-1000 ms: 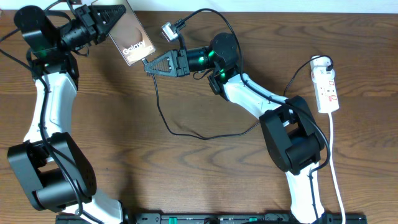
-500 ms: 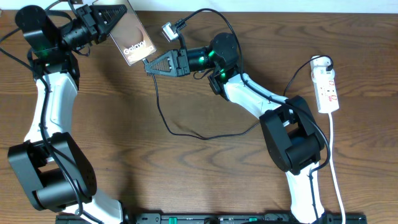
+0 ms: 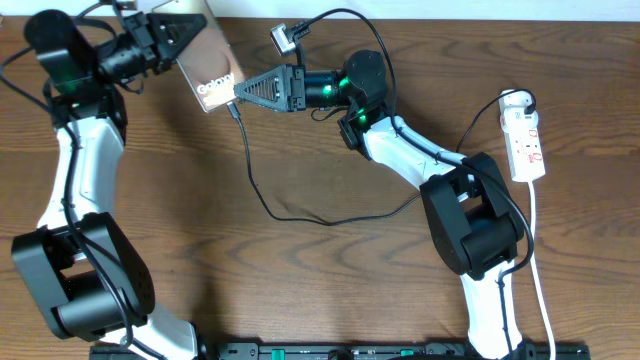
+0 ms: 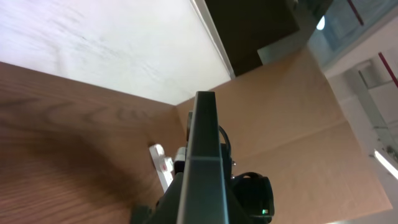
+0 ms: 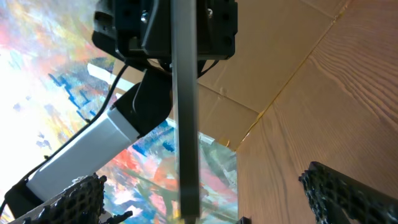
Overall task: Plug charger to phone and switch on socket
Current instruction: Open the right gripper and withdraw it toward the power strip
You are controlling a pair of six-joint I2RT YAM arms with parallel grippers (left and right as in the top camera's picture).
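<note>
Right claw [image 3: 242,93]: jaws stand wide apart, gripping nothing. In its wrist view the two fingers [image 5: 65,199] sit at the bottom corners of the frame. The phone's thin edge runs up between them and touches neither. From overhead the claw tip lies just beside the lower edge of the phone [image 3: 210,70].

Left claw [image 3: 183,26]: clamped on the phone's upper end, holding it tilted and clear of the bench [image 3: 300,300], near the far left corner.

Charger [image 3: 320,221]: the cable's free end meets the phone's lower edge beside the right claw tip. The rest drops, loops across the bench and runs toward the right arm's elbow.

Step, my reading: plugging-in looks done or nearly so. Whether the tip is fully seated I cannot tell. The socket [image 3: 526,145] lies well apart at the bench's right edge, untouched. Its switch position is too small to read.

Next move calls for: the right arm to back off without snagging the cable, cross to the socket and press the switch, probably with jaws together for a firm point. The left claw should hold the phone steady.

Views: only overhead shows cable, socket and both arms together. The right wrist view alone shows the jaw gap. The left wrist view shows the phone edge-on. Neither wrist view shows the plug tip.
</note>
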